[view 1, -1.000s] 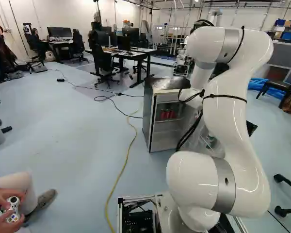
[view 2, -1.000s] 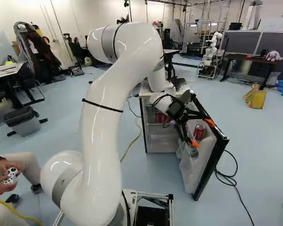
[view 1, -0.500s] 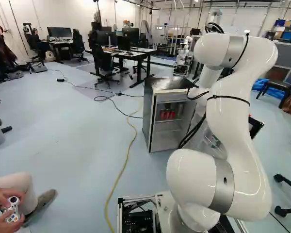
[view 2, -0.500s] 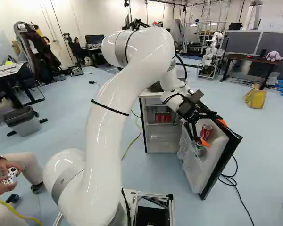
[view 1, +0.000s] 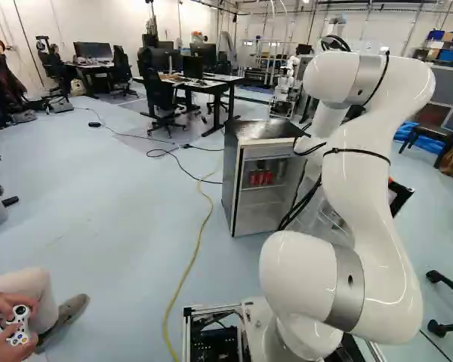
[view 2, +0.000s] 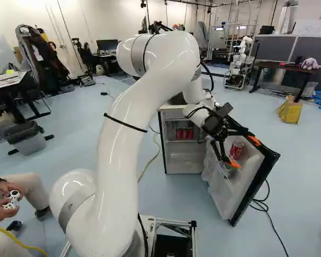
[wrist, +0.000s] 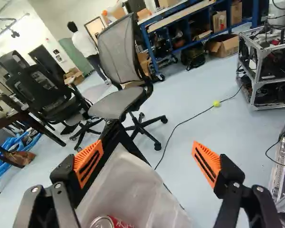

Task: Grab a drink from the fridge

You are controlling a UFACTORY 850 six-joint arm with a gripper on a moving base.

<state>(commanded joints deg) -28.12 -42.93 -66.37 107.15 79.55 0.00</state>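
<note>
My gripper [view 2: 245, 152] stands open at the fridge door [view 2: 257, 182] in the right base view, one finger at the door's upper edge, the other over its inner side. In the wrist view the open gripper [wrist: 147, 164] has the white door liner [wrist: 133, 185] below and partly between its fingers; one finger overlaps the black door frame. A red can [wrist: 111, 222] stands in the door, near the gripper's base; the same red can [view 2: 236, 150] shows beside the fingers in the right base view. More red cans [view 1: 260, 178] stand inside the fridge [view 1: 245, 207].
A yellow cable [view 1: 187, 275] runs along the floor left of the fridge. Beyond the door are an office chair [wrist: 118, 99] and a metal frame cart [wrist: 263, 71]. Another robot [view 2: 238, 64] stands at the back. A seated person's hands hold a controller [view 1: 19, 326].
Over the last second the arm has moved away from the fridge body, and the door has swung wider with it. In the last half second both shifted only slightly. The base has not moved.
</note>
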